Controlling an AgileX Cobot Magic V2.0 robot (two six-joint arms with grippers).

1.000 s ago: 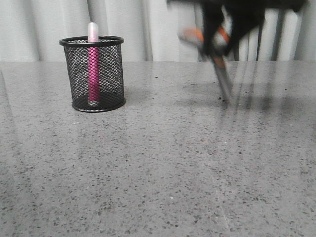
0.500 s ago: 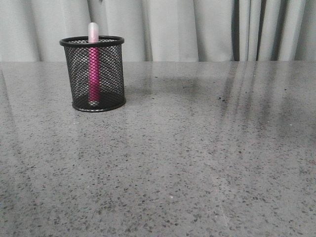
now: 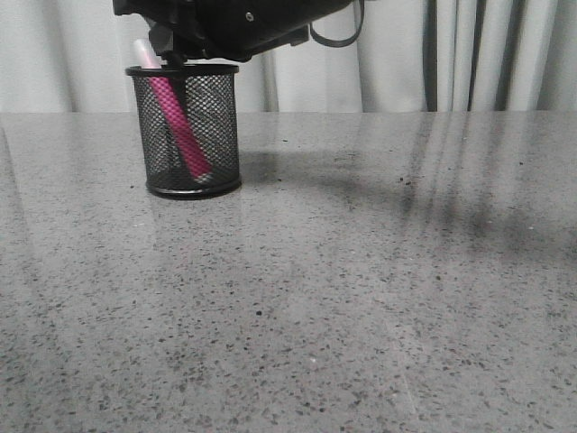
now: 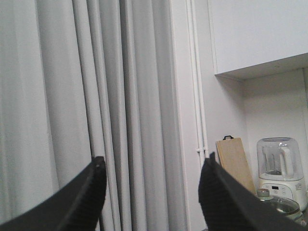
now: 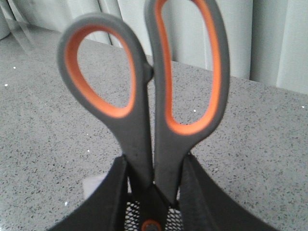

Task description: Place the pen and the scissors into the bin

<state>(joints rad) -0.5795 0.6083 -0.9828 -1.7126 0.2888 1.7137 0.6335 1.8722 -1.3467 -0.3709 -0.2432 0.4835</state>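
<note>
The black mesh bin (image 3: 185, 131) stands on the far left of the grey table. The pink pen (image 3: 178, 124) leans inside it, with its whitish cap (image 3: 141, 50) above the rim. My right arm (image 3: 225, 23) hangs directly over the bin. In the right wrist view my right gripper (image 5: 155, 161) is shut on the scissors (image 5: 144, 96) just below the orange-lined handle loops, blades pointing down. The orange pivot screw (image 5: 151, 226) sits over the bin's mesh (image 5: 134, 214). My left gripper (image 4: 154, 159) is open and empty, raised and facing the curtains.
The grey speckled table (image 3: 361, 298) stretches to the front and right. Pale curtains (image 3: 397, 54) hang behind it. The left wrist view shows a wooden board (image 4: 235, 163) and a blender (image 4: 280, 166) against a far wall.
My right arm with the scissors went from the upper right, out of view, to over the bin. The bin has shifted slightly right and the pen now leans instead of standing upright.
</note>
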